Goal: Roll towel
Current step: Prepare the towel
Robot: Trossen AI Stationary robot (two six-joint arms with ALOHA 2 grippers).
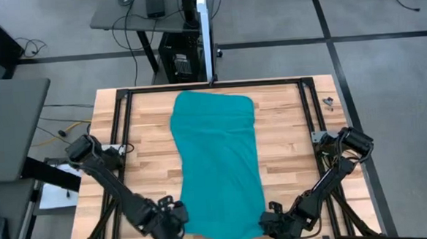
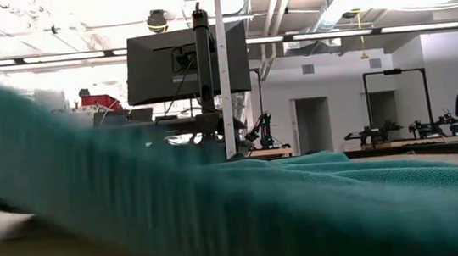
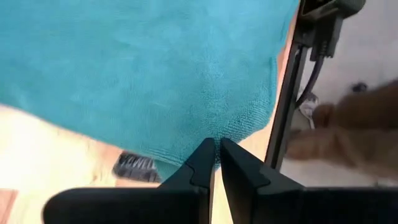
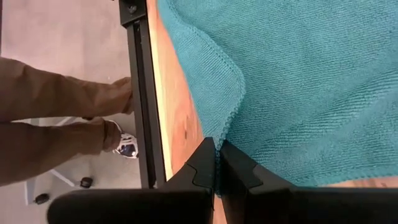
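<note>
Teal terry towel (image 1: 217,167) lies spread on your wooden worktop (image 1: 287,123), its near left corner lifted; both grippers, left (image 1: 176,222) and right (image 1: 272,222), pinch its near corners, jaws closed on fabric.

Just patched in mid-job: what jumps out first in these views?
The teal towel dominates, spread lengthwise down the middle of the wooden table. At its near end, the left gripper and right gripper each pinch a corner, fingers closed on the fabric edge.

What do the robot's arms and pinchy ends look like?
Both arms are dark and black, built of slim jointed links. The left gripper and right gripper each end in two black, wedge-shaped jaws. A thin dark cable runs by the left arm's base.
</note>
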